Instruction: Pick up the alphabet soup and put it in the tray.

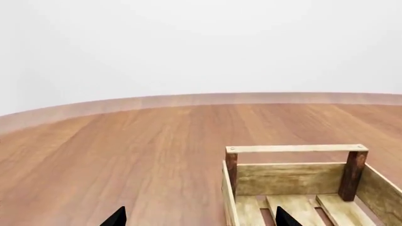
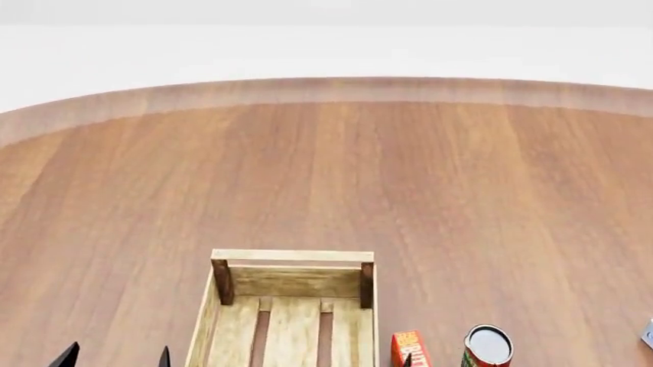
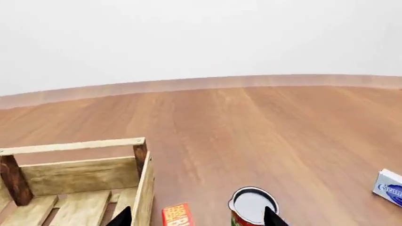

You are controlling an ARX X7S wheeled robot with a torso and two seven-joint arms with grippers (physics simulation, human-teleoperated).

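A broad round wooden table (image 2: 326,176) fills the scene under a plain pale wall. Near the robot's edge stands the tray (image 2: 292,257), a light slatted crate with dark corner posts, and nothing shows on the slats that are in view.

To the right of the crate stands a can (image 2: 488,345) with a red-and-green label and a pale lid. Between it and the crate is a small orange-red box (image 2: 409,348), and a blue-and-white packet (image 3: 389,187) lies well off to the right. The alphabet soup, the blue-labelled can the task calls for, appears in none of the three views. It presumably lies below the frames or off to one side.

The left pincer (image 1: 201,221) hangs with its tips spread wide and nothing between them, one tip over the tray's near end and the other over bare wood. The right pincer (image 3: 196,220) is equally wide and empty, its tips straddling the orange-red box and the red-and-green can.

The main risk from here is a wrong pick. The right pincer is already near the red-and-green can, and closing on it would carry the wrong tin to the tray. Reaching for a target that is out of sight could also knock the box or that can over.
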